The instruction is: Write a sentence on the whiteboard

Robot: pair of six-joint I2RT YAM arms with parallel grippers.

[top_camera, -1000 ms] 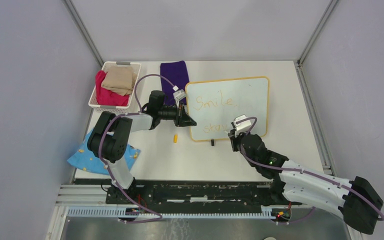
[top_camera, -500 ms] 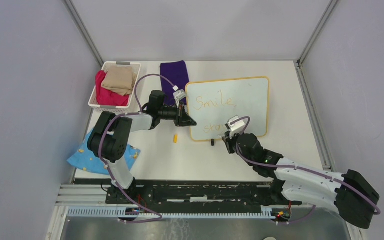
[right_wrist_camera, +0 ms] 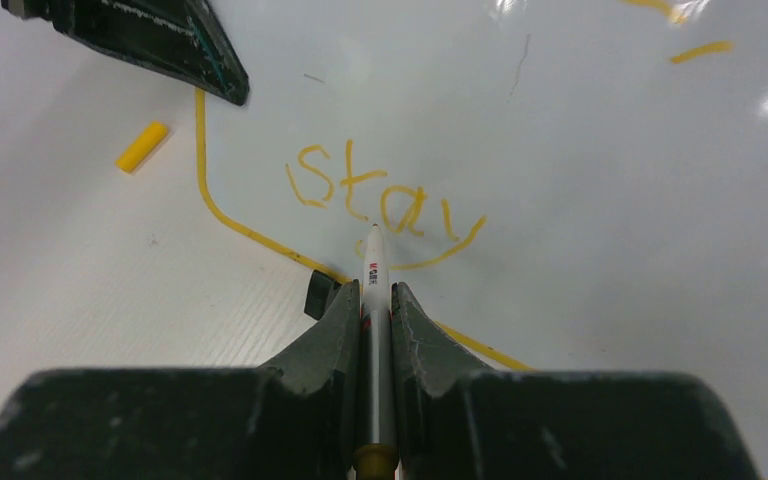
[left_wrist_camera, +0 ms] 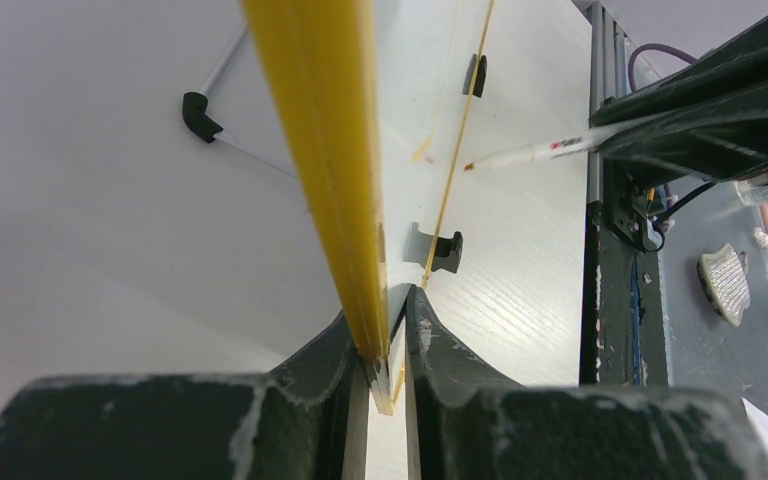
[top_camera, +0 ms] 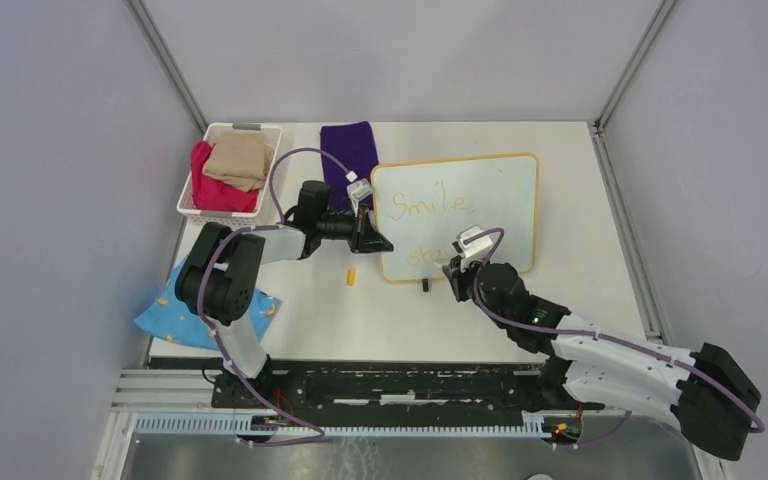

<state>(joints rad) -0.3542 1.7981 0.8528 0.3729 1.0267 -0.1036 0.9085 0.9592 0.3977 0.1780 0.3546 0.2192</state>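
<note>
The whiteboard (top_camera: 490, 200) with its yellow frame lies tilted on the table. It carries the sentence (top_camera: 425, 207) in orange: "Smile," above and "stay" (right_wrist_camera: 380, 195) below. My left gripper (top_camera: 380, 243) is shut on the board's left edge, and the yellow frame (left_wrist_camera: 330, 150) runs between its fingers (left_wrist_camera: 388, 340). My right gripper (top_camera: 457, 270) is at the board's lower edge, shut on a white marker (right_wrist_camera: 374, 280). The marker's tip points just below "stay", by the tail of the "y". Whether the tip touches the board I cannot tell.
A yellow marker cap (top_camera: 351, 276) lies on the table left of the board. A white basket (top_camera: 192, 205) with red and tan cloths stands at the back left, a purple cloth (top_camera: 348, 150) beside it. A blue cloth (top_camera: 175, 315) lies near the left arm's base.
My right gripper has shifted a little to the left along the board's lower edge with the marker. The left gripper and the board have not moved.
</note>
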